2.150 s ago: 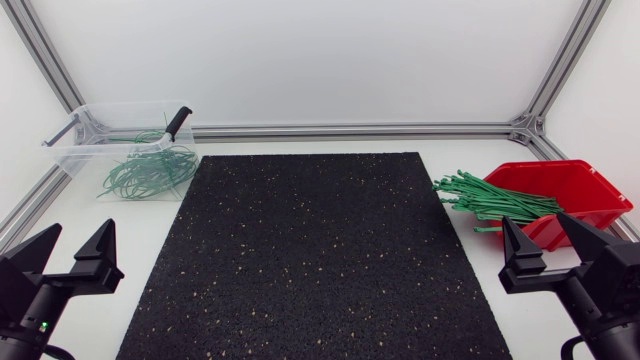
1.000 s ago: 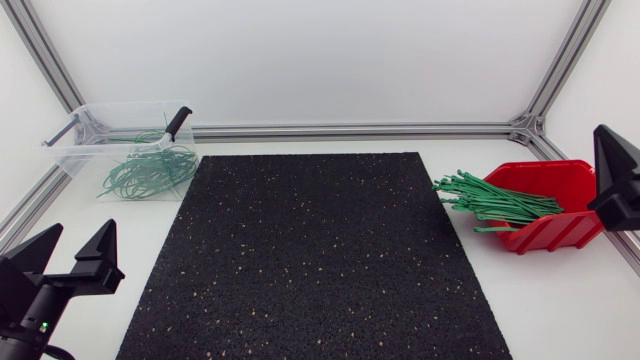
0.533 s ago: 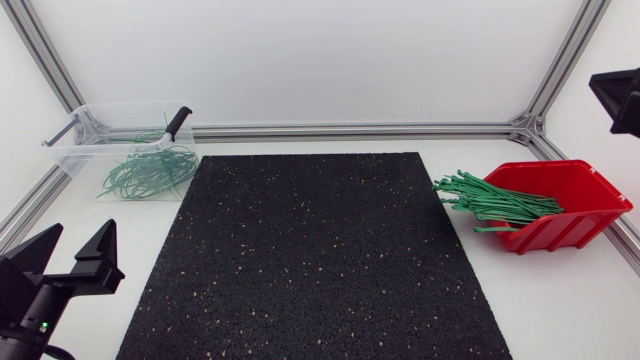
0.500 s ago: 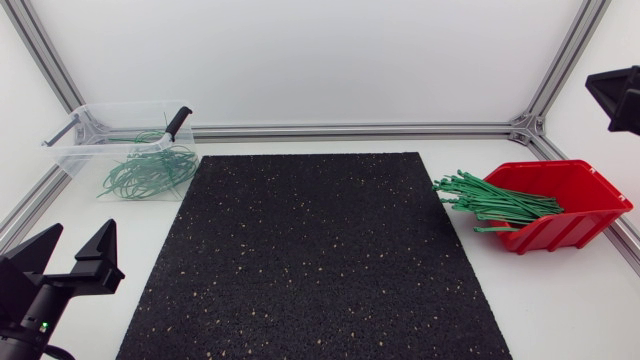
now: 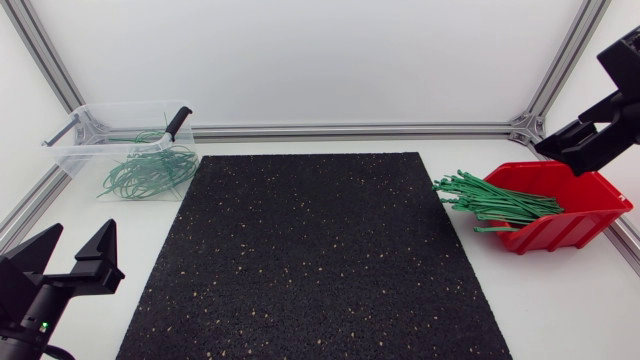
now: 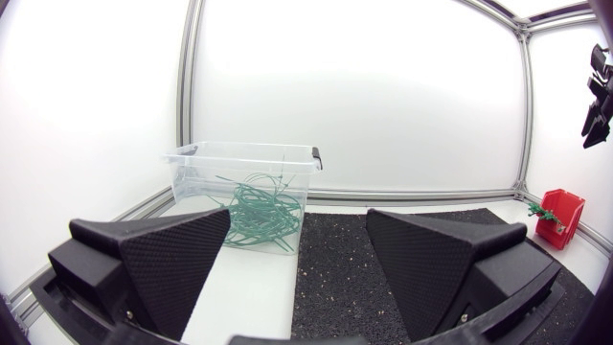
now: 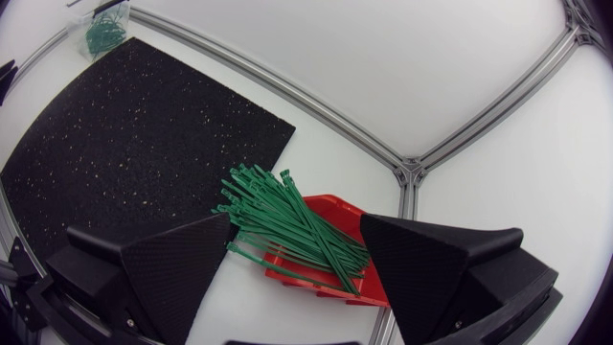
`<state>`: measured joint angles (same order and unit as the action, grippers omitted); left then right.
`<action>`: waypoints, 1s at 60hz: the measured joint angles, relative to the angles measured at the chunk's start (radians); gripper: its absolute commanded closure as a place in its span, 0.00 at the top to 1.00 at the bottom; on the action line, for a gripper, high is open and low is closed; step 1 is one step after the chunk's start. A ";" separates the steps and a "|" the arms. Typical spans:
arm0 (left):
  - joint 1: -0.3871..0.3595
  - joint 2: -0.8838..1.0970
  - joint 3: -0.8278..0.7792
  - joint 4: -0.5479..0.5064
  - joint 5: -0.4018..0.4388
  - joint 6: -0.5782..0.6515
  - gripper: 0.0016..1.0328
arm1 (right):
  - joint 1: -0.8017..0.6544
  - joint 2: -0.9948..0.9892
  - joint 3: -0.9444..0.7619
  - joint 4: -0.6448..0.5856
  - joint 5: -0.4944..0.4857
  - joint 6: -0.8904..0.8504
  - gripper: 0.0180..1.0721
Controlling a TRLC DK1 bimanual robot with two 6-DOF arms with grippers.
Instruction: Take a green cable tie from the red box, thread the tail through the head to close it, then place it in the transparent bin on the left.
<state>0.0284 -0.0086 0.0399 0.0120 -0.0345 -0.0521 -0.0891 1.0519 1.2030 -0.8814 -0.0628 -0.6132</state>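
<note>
A bundle of straight green cable ties (image 5: pixel 495 203) sticks out of the open front of the red box (image 5: pixel 575 225) at the right, fanning toward the black mat. My right gripper (image 5: pixel 592 135) hangs high above the box's far side, open and holding nothing. In the right wrist view the ties (image 7: pixel 287 225) and the red box (image 7: pixel 330 206) lie far below, between the spread fingers of this gripper (image 7: pixel 297 259). The transparent bin (image 5: pixel 85 150) stands at the back left with looped green ties (image 5: pixel 150 172) in it. My left gripper (image 5: pixel 78 242) rests open at the front left, empty.
A black speckled mat (image 5: pixel 315 260) covers the table's middle. A black handle sits on the bin's rim. Aluminium frame rails (image 5: pixel 350 130) run along the table's back and side edges. In the left wrist view the bin (image 6: pixel 192 168) stands ahead of the open gripper (image 6: pixel 299 259).
My right arm rose from the front right corner, swung toward the back and now tilts down over the red box. The left arm has kept still.
</note>
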 measured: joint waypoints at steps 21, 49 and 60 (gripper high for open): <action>0.000 0.000 0.000 0.000 0.000 0.000 0.96 | -0.023 0.196 0.058 -0.225 -0.040 -0.350 0.90; 0.000 0.000 0.000 0.000 0.000 0.000 0.96 | -0.002 0.276 0.095 -0.320 0.018 -0.737 0.86; 0.000 0.000 0.000 0.000 0.000 0.000 0.96 | 0.031 0.313 0.094 -0.324 0.064 -0.799 0.86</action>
<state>0.0280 -0.0086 0.0399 0.0124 -0.0345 -0.0521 -0.0578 1.3647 1.2972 -1.2057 0.0017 -1.4124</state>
